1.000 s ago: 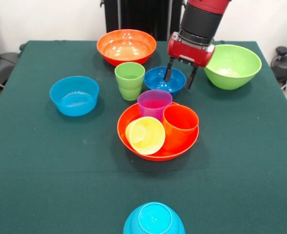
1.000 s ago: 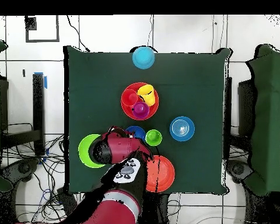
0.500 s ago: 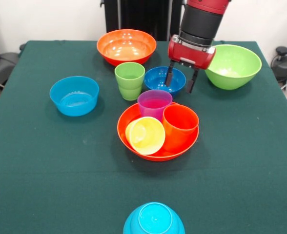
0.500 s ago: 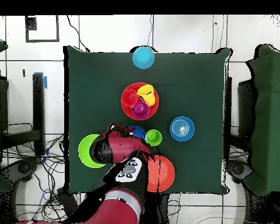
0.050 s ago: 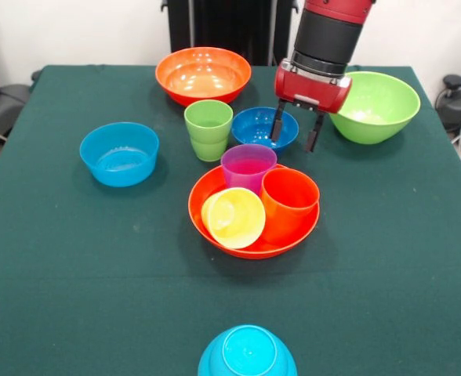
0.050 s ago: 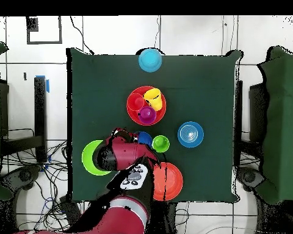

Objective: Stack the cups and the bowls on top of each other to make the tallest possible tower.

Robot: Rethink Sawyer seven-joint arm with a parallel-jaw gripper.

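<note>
Gripper (image 5: 296,136) open and empty, fingers spread, hanging at the right rim of the small dark blue bowl (image 5: 263,126), between it and the lime green bowl (image 5: 375,106). Just in front: orange bowl (image 5: 215,200) holding purple cup (image 5: 248,167), orange cup (image 5: 288,200) and tipped yellow cup (image 5: 234,218); green cup (image 5: 208,129) upright left of the dark blue bowl. Further out: second orange bowl (image 5: 203,74) at far side, light blue bowl (image 5: 119,153) at left, another light blue bowl (image 5: 247,354) inverted at near edge.
</note>
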